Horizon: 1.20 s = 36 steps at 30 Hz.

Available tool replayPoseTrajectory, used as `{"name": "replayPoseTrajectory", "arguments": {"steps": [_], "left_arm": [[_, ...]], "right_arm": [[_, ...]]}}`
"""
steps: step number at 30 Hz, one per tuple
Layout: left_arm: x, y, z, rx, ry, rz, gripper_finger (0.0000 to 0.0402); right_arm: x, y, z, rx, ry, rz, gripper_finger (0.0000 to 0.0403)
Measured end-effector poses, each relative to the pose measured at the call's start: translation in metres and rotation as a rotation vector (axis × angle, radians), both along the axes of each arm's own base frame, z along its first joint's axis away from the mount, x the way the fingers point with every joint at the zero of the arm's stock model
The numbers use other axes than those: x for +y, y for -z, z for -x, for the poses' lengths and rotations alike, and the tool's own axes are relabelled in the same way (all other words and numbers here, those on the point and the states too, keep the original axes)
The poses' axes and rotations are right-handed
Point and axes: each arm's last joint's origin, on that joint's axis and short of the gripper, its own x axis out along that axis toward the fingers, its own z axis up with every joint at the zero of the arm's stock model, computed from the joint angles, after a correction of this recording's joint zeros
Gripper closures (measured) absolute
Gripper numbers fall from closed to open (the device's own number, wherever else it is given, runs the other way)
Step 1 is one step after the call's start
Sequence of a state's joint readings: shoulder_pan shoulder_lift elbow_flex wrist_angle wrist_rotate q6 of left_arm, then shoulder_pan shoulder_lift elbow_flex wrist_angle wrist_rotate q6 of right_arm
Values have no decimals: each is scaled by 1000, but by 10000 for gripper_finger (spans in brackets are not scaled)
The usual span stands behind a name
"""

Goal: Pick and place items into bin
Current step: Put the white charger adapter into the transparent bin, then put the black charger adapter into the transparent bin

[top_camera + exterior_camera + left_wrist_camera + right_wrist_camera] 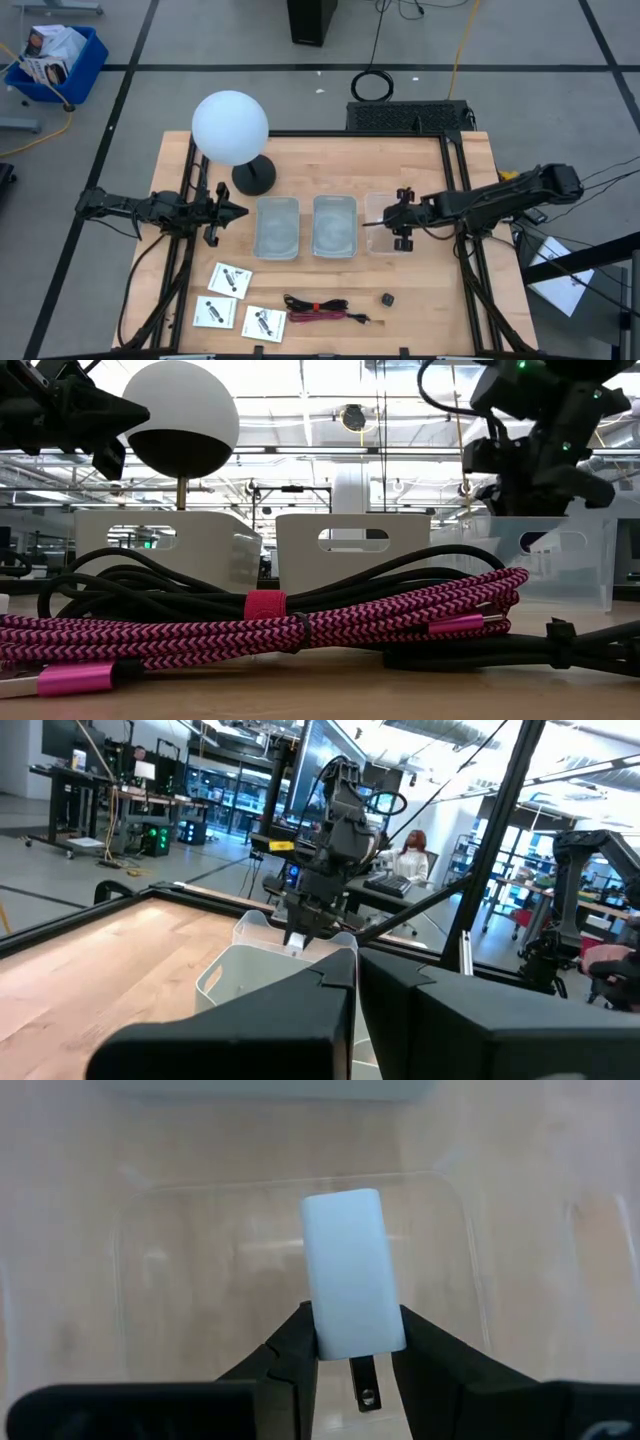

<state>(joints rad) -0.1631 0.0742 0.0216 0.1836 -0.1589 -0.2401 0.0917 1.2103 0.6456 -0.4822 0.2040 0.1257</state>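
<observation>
My right end effector [350, 1342] grips the white charger block [343, 1270] over the clear bin [150, 1260]; released off-centre, I fear it clips the rim and bounces onto the worktop [420, 310].

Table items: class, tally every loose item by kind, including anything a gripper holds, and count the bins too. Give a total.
Small white square packets with black print: 3
Coiled cable bundles, one black with a red strap, one pink-and-black: 2
Tiny black cube: 1
White block-shaped charger plug, held in the right gripper: 1
Plastic bins, one clear, two grey-white: 3
White globe lamp on black base: 1
Total: 11
</observation>
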Motion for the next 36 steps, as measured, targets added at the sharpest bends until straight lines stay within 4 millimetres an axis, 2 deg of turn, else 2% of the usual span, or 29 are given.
{"name": "replayPoseTrajectory", "arguments": {"steps": [11,20,25,30,36], "left_arm": [[0,0,0,0,0,1,380],[0,0,0,0,0,0,380],[0,0,0,0,1,0,380],[0,0,0,0,1,0,380],[0,0,0,0,1,0,380]], "right_arm": [[3,15,-10,40,-30,-52,302],[3,13,-12,14,-23,-40,248],[2,12,-11,10,-23,-30,238],[0,-1,-4,-25,-30,35,242],[-1,-40,7,-162,-28,43,240]]}}
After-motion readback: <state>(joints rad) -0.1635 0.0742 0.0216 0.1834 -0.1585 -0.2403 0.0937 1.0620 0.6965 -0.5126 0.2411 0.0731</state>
